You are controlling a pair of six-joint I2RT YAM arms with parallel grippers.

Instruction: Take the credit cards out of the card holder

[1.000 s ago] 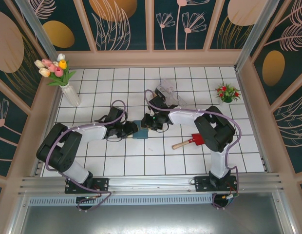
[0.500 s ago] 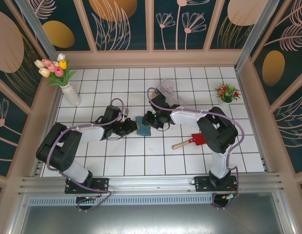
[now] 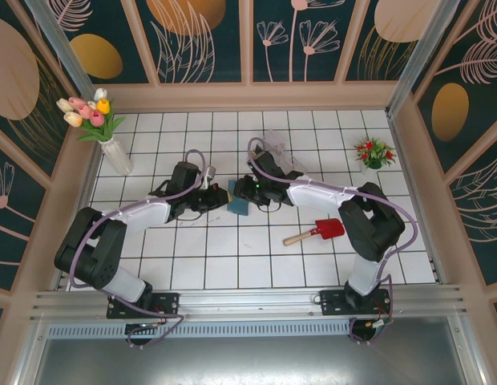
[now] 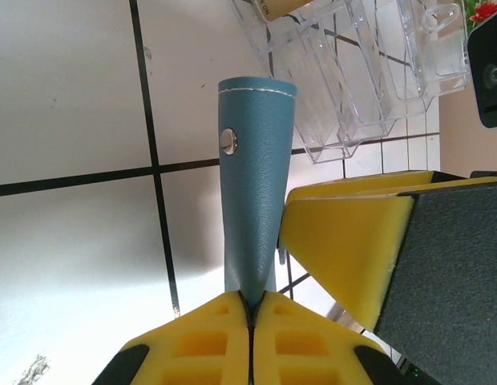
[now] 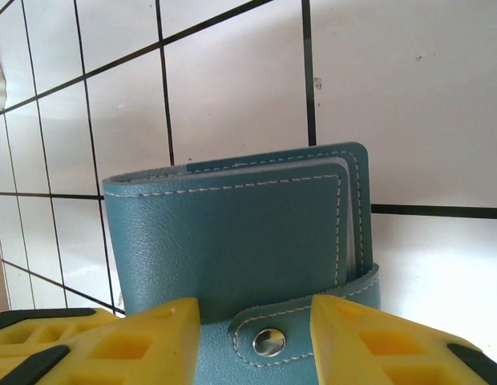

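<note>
Now: white-tiled desk (image 3: 192, 273). Holder (image 3: 238, 200) is held on edge mid-desk between both arms, folded shut, cards not yet out. Left pincer (image 4: 250, 301) is pressed together on the holder's edge. Right pincer (image 5: 252, 341) is spread, straddling the snap tab (image 5: 345, 293).

Judgement: left should keep firm while right frees the tab, then parts the 2 halves.

No brand legible; box (image 4: 353, 72) label scrap unreadable.

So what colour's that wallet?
The card holder is slate blue with pale stitching; clearest from the right wrist.
</note>
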